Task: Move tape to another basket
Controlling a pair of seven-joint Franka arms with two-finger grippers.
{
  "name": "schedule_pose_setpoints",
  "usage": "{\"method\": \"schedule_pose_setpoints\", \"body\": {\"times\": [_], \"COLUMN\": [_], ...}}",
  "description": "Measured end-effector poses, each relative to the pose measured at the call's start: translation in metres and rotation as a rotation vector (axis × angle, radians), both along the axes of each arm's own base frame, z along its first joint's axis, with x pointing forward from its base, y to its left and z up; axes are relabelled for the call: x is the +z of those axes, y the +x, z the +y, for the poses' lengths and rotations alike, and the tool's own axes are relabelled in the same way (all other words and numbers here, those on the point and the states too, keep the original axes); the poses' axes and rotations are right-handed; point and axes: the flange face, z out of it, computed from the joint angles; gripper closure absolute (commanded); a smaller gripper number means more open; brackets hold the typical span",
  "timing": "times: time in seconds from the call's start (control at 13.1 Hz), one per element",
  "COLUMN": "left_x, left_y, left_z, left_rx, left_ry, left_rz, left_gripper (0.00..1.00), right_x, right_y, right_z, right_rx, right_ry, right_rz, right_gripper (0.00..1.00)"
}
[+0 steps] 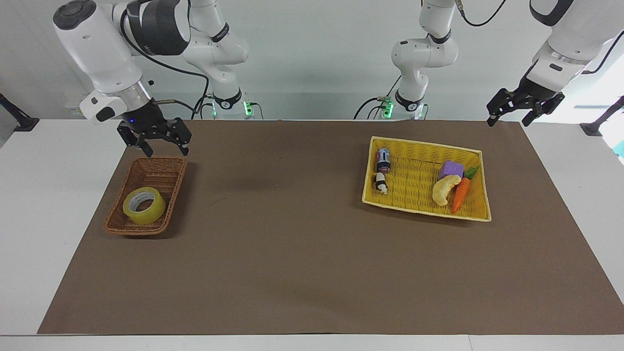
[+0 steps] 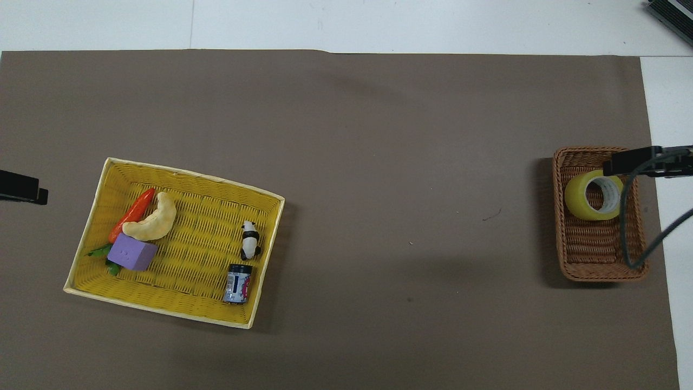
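Observation:
The tape point(image 1: 144, 205), a yellowish roll with a white core, lies in the brown wicker basket point(image 1: 163, 168) at the right arm's end of the table. It also shows in the overhead view point(image 2: 594, 194), in the basket point(image 2: 600, 254). My right gripper point(image 1: 165, 150) is open and empty, up in the air over the basket's end farther from the robots, clear of the tape. One of its fingers point(image 2: 631, 161) shows in the overhead view. My left gripper point(image 1: 509, 117) is open and empty and waits over the mat's corner at the left arm's end.
A larger yellow woven basket point(image 1: 424, 145) toward the left arm's end holds a banana toy point(image 1: 443, 189), a carrot point(image 1: 459, 194), a purple block point(image 1: 451, 169), a panda figure point(image 1: 380, 184) and a small can point(image 1: 383, 161). A brown mat point(image 1: 292, 219) covers the table.

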Motion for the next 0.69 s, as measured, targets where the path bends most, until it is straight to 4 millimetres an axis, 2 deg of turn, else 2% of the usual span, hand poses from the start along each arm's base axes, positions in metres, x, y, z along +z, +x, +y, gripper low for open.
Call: {"method": "schedule_pose_setpoints", "body": {"times": [0.15, 0.46, 0.69], "left_x": [0.000, 0.000, 0.000], "left_y": [0.000, 0.000, 0.000], "left_z": [0.000, 0.000, 0.000], "left_rx": [0.000, 0.000, 0.000], "left_ry": [0.000, 0.000, 0.000], "left_rz": [0.000, 0.000, 0.000], "left_gripper": [0.00, 0.00, 0.00], "right_x": [0.021, 0.023, 0.022], "right_y": [-0.015, -0.022, -0.023], "right_z": [0.001, 0.034, 0.023], "right_rx": [-0.019, -0.052, -0.073], "right_ry": [-0.023, -0.027, -0.026], "right_rz": [0.019, 0.045, 0.058], "right_gripper": [0.00, 0.00, 0.00]}}
